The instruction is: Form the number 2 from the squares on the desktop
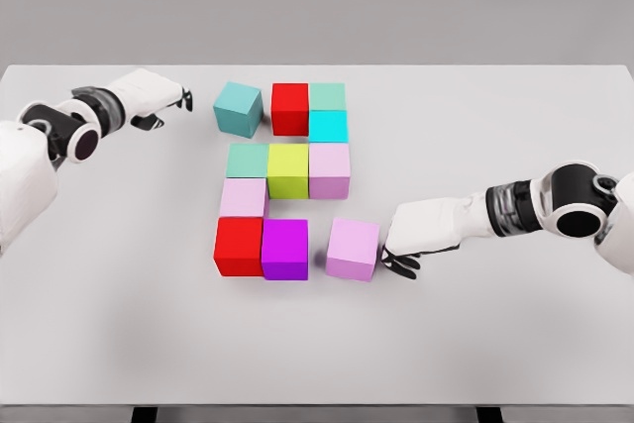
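The squares (285,180) are sitting mid-table; I'm seeing my right hand (416,235) touching the loose lilac square (353,249), fingers curled, and my left hand (158,101) hovering relaxed, holding nothing.

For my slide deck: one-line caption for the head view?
Right hand nudges a lilac cube toward the nearly finished block 2; left hand waits by the teal cube.

I see a flat white tabletop (119,324) carrying eleven coloured cubes: a tilted teal cube (238,109) apart at top left, a red cube (290,108) beside it, and a lilac cube (354,249) slightly off the bottom row's purple cube (285,249).
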Available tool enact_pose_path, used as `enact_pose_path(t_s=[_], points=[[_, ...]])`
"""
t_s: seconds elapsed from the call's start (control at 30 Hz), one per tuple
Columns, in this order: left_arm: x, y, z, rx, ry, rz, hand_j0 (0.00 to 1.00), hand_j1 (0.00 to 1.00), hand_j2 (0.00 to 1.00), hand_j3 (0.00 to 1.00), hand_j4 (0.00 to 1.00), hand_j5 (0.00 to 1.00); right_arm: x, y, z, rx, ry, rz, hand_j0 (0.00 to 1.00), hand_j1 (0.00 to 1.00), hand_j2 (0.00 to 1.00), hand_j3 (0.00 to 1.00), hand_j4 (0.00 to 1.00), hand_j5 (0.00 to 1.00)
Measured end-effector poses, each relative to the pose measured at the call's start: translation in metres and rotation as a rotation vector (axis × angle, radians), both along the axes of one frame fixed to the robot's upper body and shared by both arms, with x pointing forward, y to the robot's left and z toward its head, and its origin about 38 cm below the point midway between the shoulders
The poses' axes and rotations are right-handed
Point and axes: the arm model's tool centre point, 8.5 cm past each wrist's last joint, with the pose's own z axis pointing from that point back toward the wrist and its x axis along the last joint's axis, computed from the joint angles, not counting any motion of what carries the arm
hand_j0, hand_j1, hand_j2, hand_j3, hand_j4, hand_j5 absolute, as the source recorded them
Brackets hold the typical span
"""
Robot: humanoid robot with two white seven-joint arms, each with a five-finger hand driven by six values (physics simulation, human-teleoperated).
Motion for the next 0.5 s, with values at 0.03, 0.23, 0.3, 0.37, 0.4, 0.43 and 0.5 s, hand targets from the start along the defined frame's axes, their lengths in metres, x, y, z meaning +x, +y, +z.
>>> enact_pose_path(t_s=[0.03, 0.23, 0.3, 0.37, 0.4, 0.43, 0.5], points=[[0.000, -0.002, 0.000, 0.009, 0.002, -0.004, 0.66, 0.66, 0.66, 0.66, 0.66, 0.66, 0.001, 0.001, 0.001, 0.001, -0.003, 0.002, 0.13, 0.13, 0.13, 0.13, 0.13, 0.13], [-0.001, -0.011, -0.003, 0.030, 0.017, -0.019, 0.66, 0.66, 0.66, 0.66, 0.66, 0.66, 0.001, 0.004, 0.002, 0.006, -0.006, 0.007, 0.13, 0.13, 0.13, 0.13, 0.13, 0.13], [-0.001, -0.014, -0.001, 0.030, 0.013, -0.026, 0.66, 0.66, 0.66, 0.66, 0.66, 0.66, 0.002, 0.006, 0.002, 0.008, -0.008, 0.009, 0.13, 0.13, 0.13, 0.13, 0.13, 0.13], [-0.002, -0.015, 0.000, 0.026, 0.007, -0.032, 0.66, 0.66, 0.66, 0.66, 0.66, 0.66, 0.002, 0.007, 0.003, 0.009, -0.009, 0.012, 0.13, 0.13, 0.13, 0.13, 0.13, 0.13], [-0.001, -0.016, 0.002, 0.025, 0.002, -0.033, 0.66, 0.66, 0.66, 0.66, 0.66, 0.66, 0.003, 0.008, 0.004, 0.010, -0.012, 0.013, 0.13, 0.13, 0.13, 0.13, 0.13, 0.13], [-0.001, -0.016, 0.002, 0.023, 0.000, -0.034, 0.66, 0.66, 0.66, 0.66, 0.66, 0.66, 0.003, 0.008, 0.005, 0.011, -0.013, 0.014, 0.13, 0.13, 0.13, 0.13, 0.13, 0.13], [-0.001, -0.017, 0.003, 0.021, -0.003, -0.033, 0.66, 0.66, 0.66, 0.66, 0.66, 0.66, 0.003, 0.009, 0.005, 0.011, -0.014, 0.016, 0.13, 0.13, 0.13, 0.13, 0.13, 0.13]])
